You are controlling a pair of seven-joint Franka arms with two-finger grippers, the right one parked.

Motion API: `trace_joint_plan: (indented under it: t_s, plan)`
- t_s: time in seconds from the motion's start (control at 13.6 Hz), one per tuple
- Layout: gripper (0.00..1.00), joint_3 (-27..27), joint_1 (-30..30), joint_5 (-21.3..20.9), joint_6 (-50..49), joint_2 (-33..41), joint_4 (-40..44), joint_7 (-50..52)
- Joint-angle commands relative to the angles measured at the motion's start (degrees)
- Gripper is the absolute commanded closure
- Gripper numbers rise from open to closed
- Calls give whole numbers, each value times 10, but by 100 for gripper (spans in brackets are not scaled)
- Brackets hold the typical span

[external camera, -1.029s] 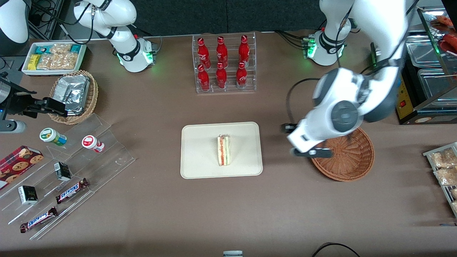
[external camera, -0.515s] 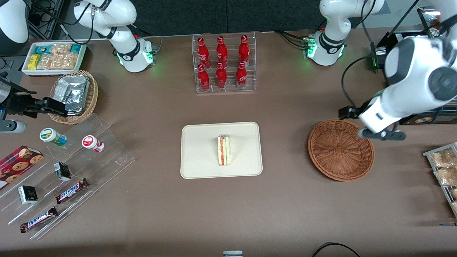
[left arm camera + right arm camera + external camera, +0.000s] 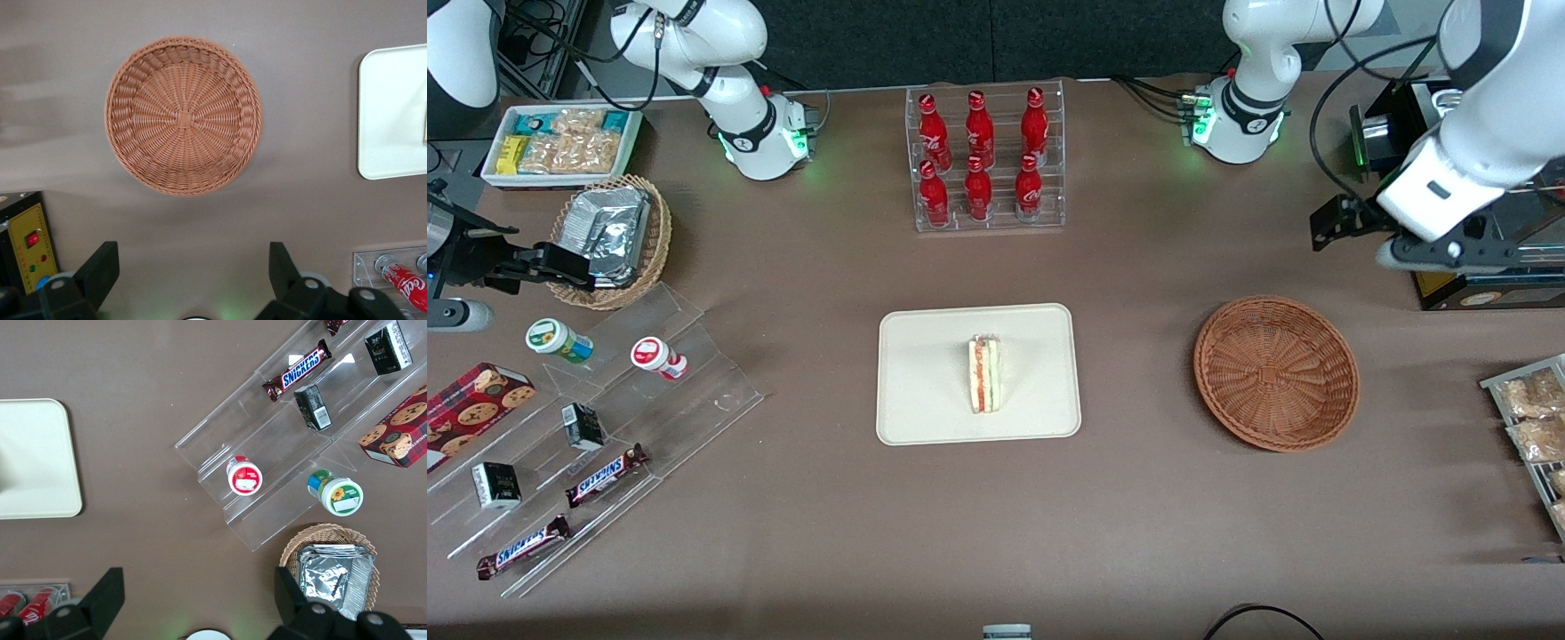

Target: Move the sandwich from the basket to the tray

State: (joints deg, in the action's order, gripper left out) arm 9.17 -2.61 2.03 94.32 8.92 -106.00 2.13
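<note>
Sandwich (image 3: 985, 374) is sitting on edge mid-tray (image 3: 925, 356), while your basket (image 3: 1276, 372) is lying empty on the bench (image 3: 1138, 533). Pincer (image 3: 190, 277) is hanging released, high above the bench near the basket, gripping nothing.

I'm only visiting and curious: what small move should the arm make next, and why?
Probably none beyond easing up and away to rest. The sandwich already stands on the tray, the basket is empty, and the end effector hangs open, holding nothing, above the table farther from the front camera than the basket.
</note>
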Motion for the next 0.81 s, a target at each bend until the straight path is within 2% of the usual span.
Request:
trace_joint_plan:
  t_s: [0.0, 0.37, 0.74]
  plan:
    - [1, 7, -8, -8, -31, 8, 22, -2]
    - [0, 9, -6, -7, -74, -17, 88, 3]
    - [0, 7, -8, -9, -76, -25, 90, 4]
